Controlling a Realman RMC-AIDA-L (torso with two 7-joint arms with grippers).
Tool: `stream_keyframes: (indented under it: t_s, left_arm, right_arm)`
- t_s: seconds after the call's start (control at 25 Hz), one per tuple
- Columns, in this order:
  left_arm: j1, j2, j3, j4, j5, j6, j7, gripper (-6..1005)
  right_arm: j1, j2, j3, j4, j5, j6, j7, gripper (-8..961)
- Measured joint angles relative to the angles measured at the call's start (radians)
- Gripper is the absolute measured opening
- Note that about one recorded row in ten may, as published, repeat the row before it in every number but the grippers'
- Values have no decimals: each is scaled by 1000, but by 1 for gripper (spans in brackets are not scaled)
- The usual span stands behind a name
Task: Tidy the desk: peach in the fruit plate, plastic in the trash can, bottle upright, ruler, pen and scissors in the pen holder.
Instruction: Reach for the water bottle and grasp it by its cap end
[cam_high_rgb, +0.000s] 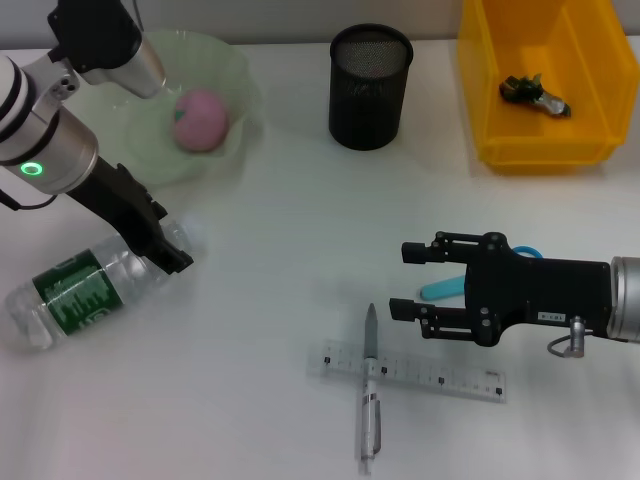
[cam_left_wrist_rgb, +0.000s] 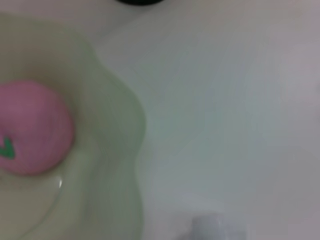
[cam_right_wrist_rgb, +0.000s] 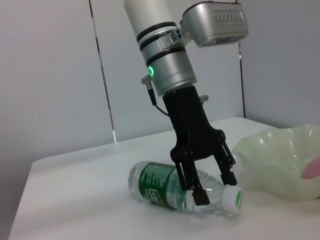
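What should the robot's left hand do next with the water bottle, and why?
Probably close the jaws on the bottle. It lies on its side beside the fruit plate, and the left gripper is down over its neck, open jaws straddling it. Gripping comes before standing it upright.

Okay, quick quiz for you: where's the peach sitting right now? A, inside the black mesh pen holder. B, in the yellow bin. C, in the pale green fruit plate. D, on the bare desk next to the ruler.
C: the pink peach lies inside the pale green fruit plate at the far left of the desk, while the left tool is down at the neck of the lying bottle.
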Motion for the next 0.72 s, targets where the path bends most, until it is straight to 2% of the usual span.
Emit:
stream_keyframes:
  t_s: [0.28, 0.72]
  left_arm:
    - [-13, -1, 41, -59, -25, -59, 5, 697]
    - [-15, -1, 85, -75, -46, -90, 5, 674]
  right_arm:
    - [-2, 0, 2, 0, 0, 0, 2, 682]
    - [-3, 2, 5, 0, 0, 0, 4, 681]
